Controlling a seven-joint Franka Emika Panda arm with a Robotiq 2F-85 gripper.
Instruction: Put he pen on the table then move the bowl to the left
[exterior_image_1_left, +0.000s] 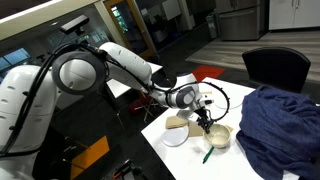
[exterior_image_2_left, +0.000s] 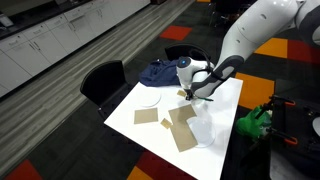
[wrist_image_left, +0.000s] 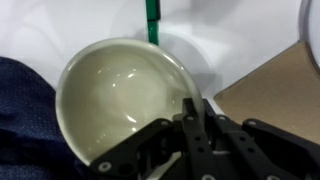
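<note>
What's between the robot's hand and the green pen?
The cream bowl lies between the hand and the pen; the wrist view shows it.

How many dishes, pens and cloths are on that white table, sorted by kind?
Cream-white round bowl: 1
Flat white round plates: 2
Thin green pen: 1
Crumpled dark blue cloth: 1
Total: 5
</note>
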